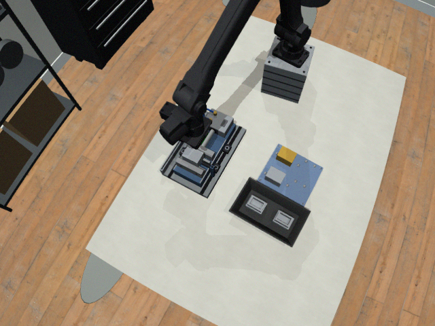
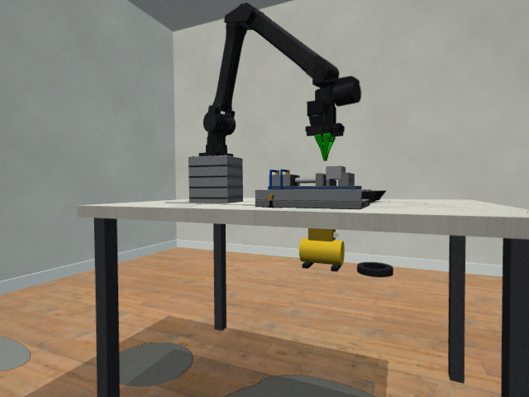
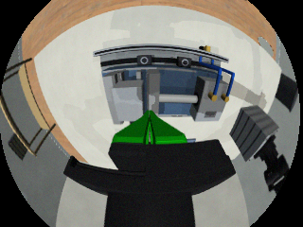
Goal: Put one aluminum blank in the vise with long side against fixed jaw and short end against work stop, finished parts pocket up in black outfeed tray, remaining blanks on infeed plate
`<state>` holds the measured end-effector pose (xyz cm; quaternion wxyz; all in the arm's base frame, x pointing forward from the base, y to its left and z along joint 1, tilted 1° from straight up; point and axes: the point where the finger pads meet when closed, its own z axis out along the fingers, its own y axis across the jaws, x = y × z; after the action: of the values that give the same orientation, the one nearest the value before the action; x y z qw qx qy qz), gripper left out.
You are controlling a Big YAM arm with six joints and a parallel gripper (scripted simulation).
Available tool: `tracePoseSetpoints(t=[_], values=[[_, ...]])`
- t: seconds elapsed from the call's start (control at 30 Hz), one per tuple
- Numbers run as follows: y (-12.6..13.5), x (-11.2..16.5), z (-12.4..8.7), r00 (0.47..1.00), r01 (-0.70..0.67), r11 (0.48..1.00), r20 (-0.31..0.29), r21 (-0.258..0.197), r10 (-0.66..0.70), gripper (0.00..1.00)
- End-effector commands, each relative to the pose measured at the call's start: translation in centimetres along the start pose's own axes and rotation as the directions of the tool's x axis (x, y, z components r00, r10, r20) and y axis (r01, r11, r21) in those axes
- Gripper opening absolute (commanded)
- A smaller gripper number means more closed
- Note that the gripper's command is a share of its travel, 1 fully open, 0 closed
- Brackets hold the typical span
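The vise (image 1: 202, 156) stands on the mat at centre left, with blue hoses at its far end. A gray aluminum blank (image 1: 192, 155) sits between the jaws near the hose-free fixed jaw (image 1: 189, 167). In the side view the blank (image 2: 335, 173) rises above the jaws. My gripper (image 2: 325, 155) is shut and empty, and hangs a little above the vise, beside the blank. In the wrist view the green fingers (image 3: 151, 128) point at the vise (image 3: 161, 85). A brass blank (image 1: 287, 155) and a gray blank (image 1: 274, 175) lie on the infeed plate (image 1: 291, 173). Two pocketed parts (image 1: 255, 203) (image 1: 283, 219) lie pocket up in the black tray (image 1: 270, 210).
The arm's gray pedestal (image 1: 286, 75) stands at the back of the mat. A black tool cabinet (image 1: 94, 24) and a shelf rack (image 1: 24, 115) stand to the left, off the table. A yellow compressor (image 2: 321, 250) sits on the floor behind the table.
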<state>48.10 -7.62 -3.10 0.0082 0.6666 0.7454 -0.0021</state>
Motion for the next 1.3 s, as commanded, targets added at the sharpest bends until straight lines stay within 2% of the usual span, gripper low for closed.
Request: tracePoseSetpoints(t=[0.0,0.43,1.27], values=[[-0.66,-0.62,1.75,1.000,0.001,1.000,-0.001,0.019,-0.001,0.00],[-0.70,-0.62,2.52,1.000,0.001,1.000,-0.001,0.019,-0.001,0.00],[-0.81,-0.59,2.57,1.000,0.001,1.000,-0.002,0.023,-0.001,0.00]])
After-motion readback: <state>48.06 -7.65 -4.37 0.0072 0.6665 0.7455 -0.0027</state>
